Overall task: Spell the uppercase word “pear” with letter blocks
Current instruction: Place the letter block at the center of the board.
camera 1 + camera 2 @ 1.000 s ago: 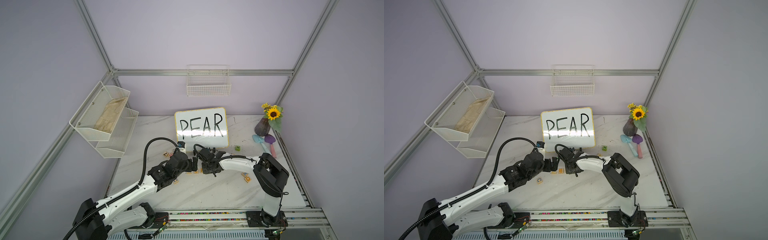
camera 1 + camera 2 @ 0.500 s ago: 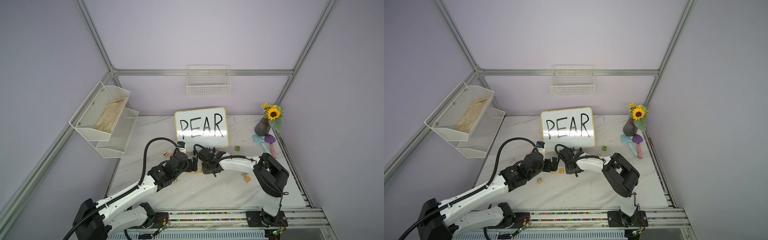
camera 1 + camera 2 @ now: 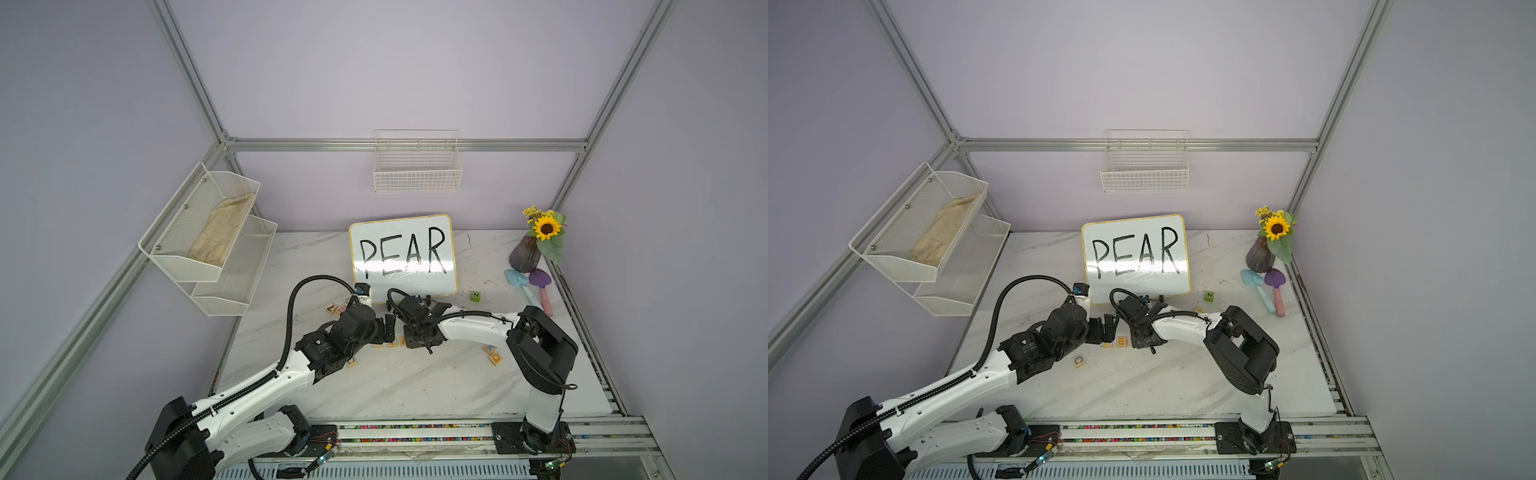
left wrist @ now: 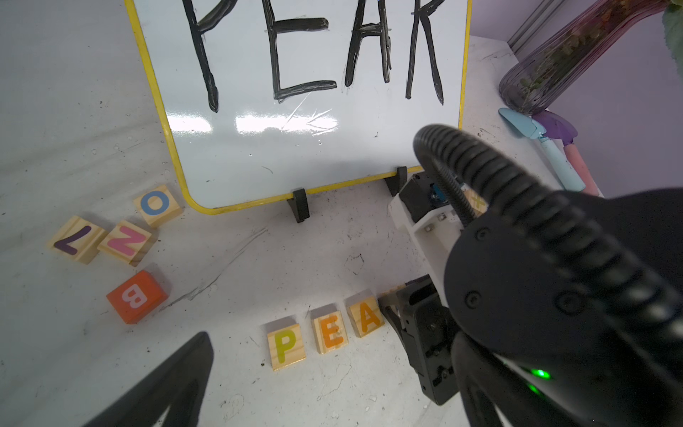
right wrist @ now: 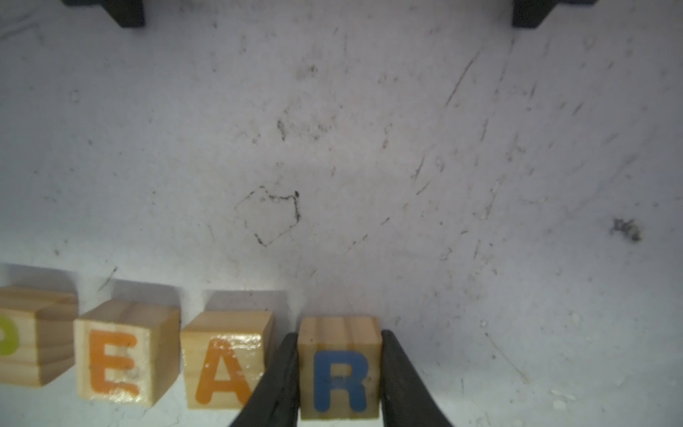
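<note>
While right jaws clasp R block [image 5: 339, 369], four blocks [image 5: 225, 362] lined (PEAR); left jaws spread.

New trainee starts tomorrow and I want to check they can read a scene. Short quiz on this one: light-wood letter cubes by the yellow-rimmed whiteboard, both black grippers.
1. Fill in: the row reads light-wood yellow P cube, orange E cube, orange ___ cube, blue R cube.
2. Which cube is the right gripper shut on? A) P cube B) E cube C) R cube
3. True or false: the left gripper is shut on a cube.
Key: 1) A, the orange A cube; 2) C; 3) false, it is open.
</note>
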